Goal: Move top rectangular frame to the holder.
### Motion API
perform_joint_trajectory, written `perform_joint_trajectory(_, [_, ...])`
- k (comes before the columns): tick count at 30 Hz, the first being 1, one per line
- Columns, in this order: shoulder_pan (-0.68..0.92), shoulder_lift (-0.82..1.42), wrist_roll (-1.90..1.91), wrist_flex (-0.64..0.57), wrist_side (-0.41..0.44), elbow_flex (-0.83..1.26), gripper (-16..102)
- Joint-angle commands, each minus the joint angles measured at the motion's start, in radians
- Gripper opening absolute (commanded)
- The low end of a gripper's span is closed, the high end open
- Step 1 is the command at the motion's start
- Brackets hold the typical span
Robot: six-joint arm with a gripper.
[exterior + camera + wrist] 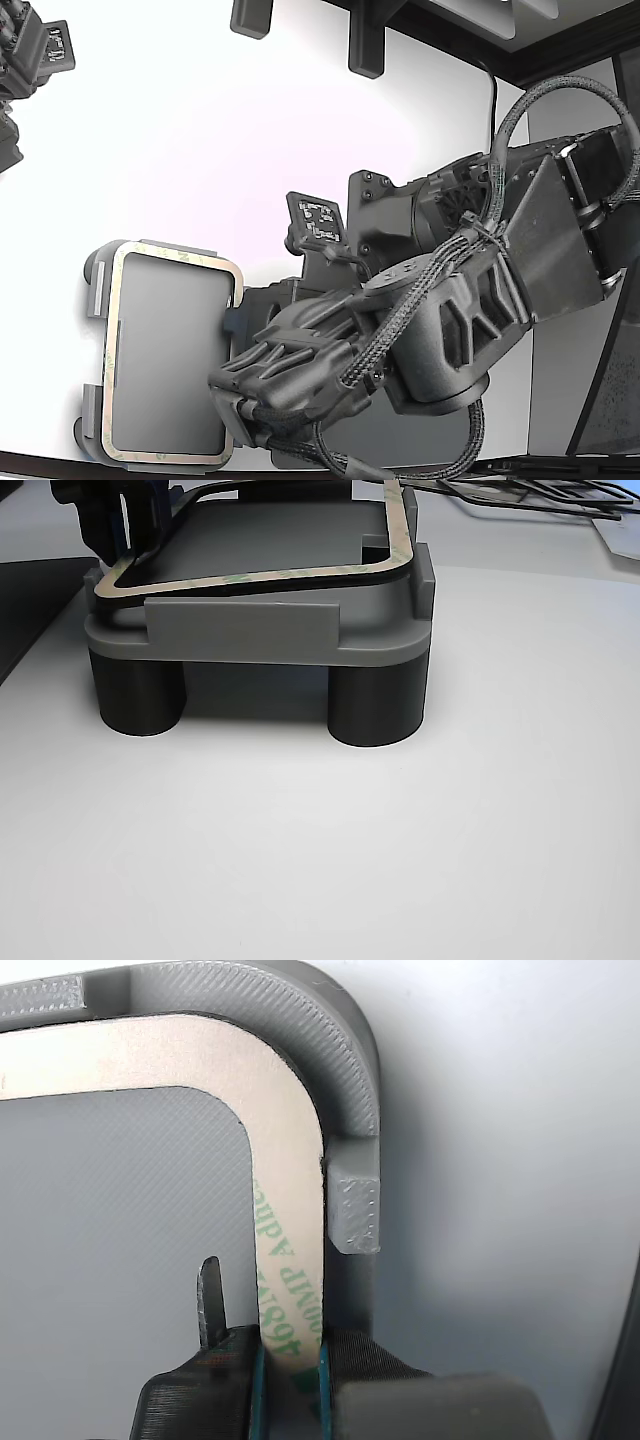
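Note:
The top rectangular frame [115,330], a thin beige outline with green print, lies on the light grey holder [96,290] at the exterior view's lower left. In the wrist view the frame [270,1090] sits inside the holder's raised rim [340,1040], beside a square tab. My gripper [290,1380] is shut on the frame's strip, with a teal pad on each side. The other view shows the holder [250,630] on dark round legs, the frame [250,577] on top with one end slightly raised, and my gripper [110,520] at its near left corner. My fingertips [238,330] show at the frame's right edge in the exterior view.
More thin frames [520,495] lie behind the holder in the other view. A dark flat mat [30,600] sits beside it. A second arm [30,60] hangs at the exterior view's upper left. Dark brackets [365,40] stand along the white table's far edge.

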Motion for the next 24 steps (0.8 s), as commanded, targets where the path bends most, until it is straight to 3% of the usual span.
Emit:
perform_joint_trajectory(1, [-0.017,0.028,-0.002,0.003,0.003,-0.023,-6])
perform_joint_trajectory(3, [-0.017,0.028,-0.003,0.003,0.006,-0.028,7])
perform_joint_trajectory(4, [-0.017,0.028,-0.005,0.002,0.008,-0.028,25])
perform_joint_trajectory(5, [-0.017,0.026,-0.006,-0.002,0.009,-0.031,57])
perform_joint_trajectory(6, [-0.017,0.025,-0.008,-0.003,0.011,-0.035,99])
perform_joint_trajectory(12, [-0.012,0.006,-0.043,-0.003,0.038,-0.101,100])
perform_joint_trajectory(19, [-0.002,0.190,-0.423,-0.028,0.238,-0.083,100])
perform_joint_trajectory(24, [-0.048,0.506,-0.876,-0.236,0.354,0.216,100])
